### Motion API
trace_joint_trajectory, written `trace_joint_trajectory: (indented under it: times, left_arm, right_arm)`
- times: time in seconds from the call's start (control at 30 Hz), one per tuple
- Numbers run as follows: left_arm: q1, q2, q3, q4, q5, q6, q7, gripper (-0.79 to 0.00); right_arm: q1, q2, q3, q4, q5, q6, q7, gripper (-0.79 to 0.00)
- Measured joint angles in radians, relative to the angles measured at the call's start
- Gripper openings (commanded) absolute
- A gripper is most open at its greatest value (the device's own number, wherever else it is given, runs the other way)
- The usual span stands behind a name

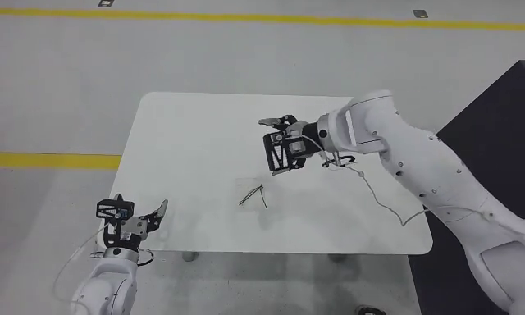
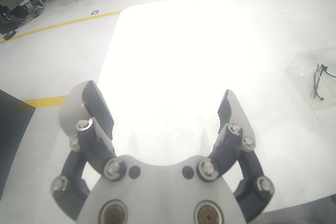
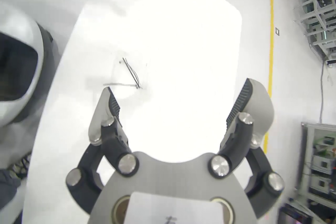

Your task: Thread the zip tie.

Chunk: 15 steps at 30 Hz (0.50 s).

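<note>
Step in hand: approach, with nothing grasped yet. The zip ties [image 1: 253, 197] lie loose in a clear tray [image 2: 302, 62] mid-tabletop [image 1: 189, 143]. The right jaws stand apart above the tabletop near the tray. The left jaws stand apart at the near left edge. Next move, in my judgement: descend and pinch a single tie. The label [image 3: 173, 206] on the right wrist bears an unreadable mark.

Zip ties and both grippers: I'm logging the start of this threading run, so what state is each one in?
Zip ties: lying loose in a clear tray, held by neither gripper.
Left gripper: open, empty, at a corner of the table.
Right gripper: open, empty, above the table near the tray.
</note>
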Motion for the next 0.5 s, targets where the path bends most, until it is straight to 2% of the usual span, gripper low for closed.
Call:
trace_joint_trajectory:
  times: [0.1,0.2,0.27,0.43,0.5]
  left_arm:
    - [0.0,0.0,0.0,0.0,0.0,0.0,0.0,0.0]
    - [0.0,0.0,0.0,0.0,0.0,0.0,0.0,0.0]
    - [0.0,0.0,0.0,0.0,0.0,0.0,0.0,0.0]
    - [0.0,0.0,0.0,0.0,0.0,0.0,0.0,0.0]
    - [0.0,0.0,0.0,0.0,0.0,0.0,0.0,0.0]
  right_arm:
    - [0.114,-0.047,-0.156,0.077,0.05,0.0,-0.013,0.0]
    - [0.227,-0.122,-0.342,0.216,0.097,0.0,-0.142,0.0]
    - [0.253,-0.17,-0.419,0.303,0.074,0.0,-0.213,0.0]
    - [0.186,-0.305,-0.403,0.47,-0.089,0.0,-0.236,0.0]
    - [0.18,-0.345,-0.403,0.517,-0.156,0.0,-0.271,0.0]
